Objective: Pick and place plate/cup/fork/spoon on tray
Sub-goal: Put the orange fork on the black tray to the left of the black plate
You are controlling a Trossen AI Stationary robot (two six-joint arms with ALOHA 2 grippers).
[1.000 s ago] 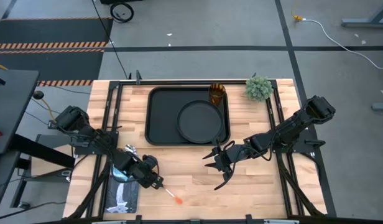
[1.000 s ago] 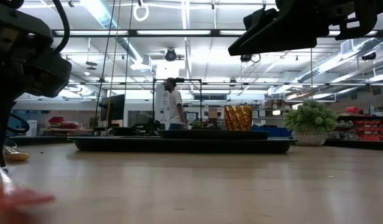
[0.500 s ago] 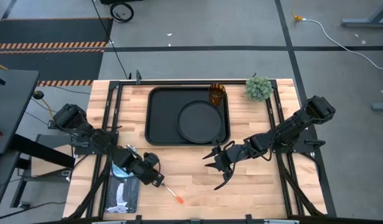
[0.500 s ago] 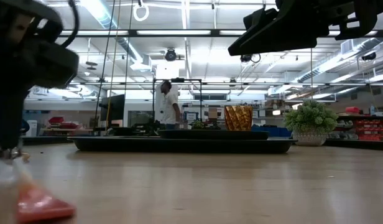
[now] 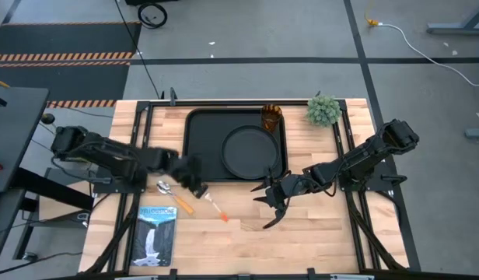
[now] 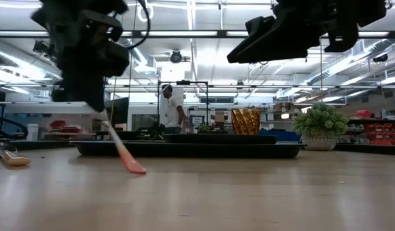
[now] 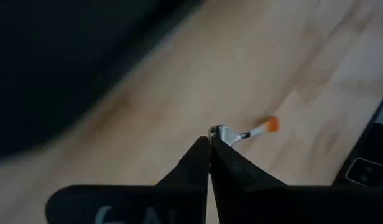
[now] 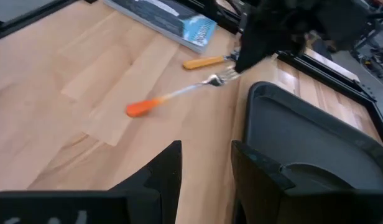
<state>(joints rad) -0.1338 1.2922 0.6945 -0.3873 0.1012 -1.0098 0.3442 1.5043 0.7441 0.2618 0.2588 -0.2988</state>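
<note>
Left gripper [image 5: 194,185] clenches the fork [image 5: 213,207] by its tines, handle dangling, beside tray [image 5: 197,148]; right gripper [image 5: 272,201] waits, released.

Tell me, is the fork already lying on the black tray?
No. The left claw holds the fork by its tines above the wooden table, beside the tray.

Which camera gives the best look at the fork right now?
The right wrist view: the fork shows whole, tines to orange tip. The high view shows it small beside the tray; the low view mostly its handle; the left wrist view a foreshortened glimpse.
</note>
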